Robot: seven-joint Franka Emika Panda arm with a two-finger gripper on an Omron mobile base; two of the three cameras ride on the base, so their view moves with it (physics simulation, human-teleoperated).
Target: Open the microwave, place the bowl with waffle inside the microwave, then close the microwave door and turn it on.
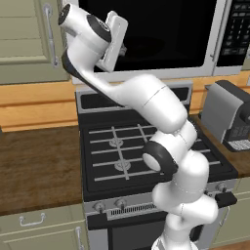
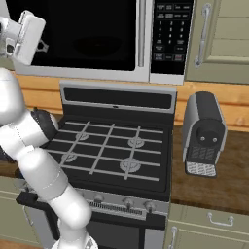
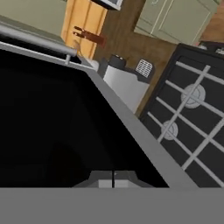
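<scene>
Above the black stove [image 1: 146,151], the microwave door [image 1: 146,34] is shut, and the gripper [image 3: 113,180], fingers pressed together, sits against its dark glass.

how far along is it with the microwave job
Looks late in the job. The microwave door is closed, flush with its frame, and the stove carries no bowl; a faint round shape shows behind the dark glass, too dim to name. The gripper is shut, up against the glass. What seems left is pressing start on the keypad.
</scene>
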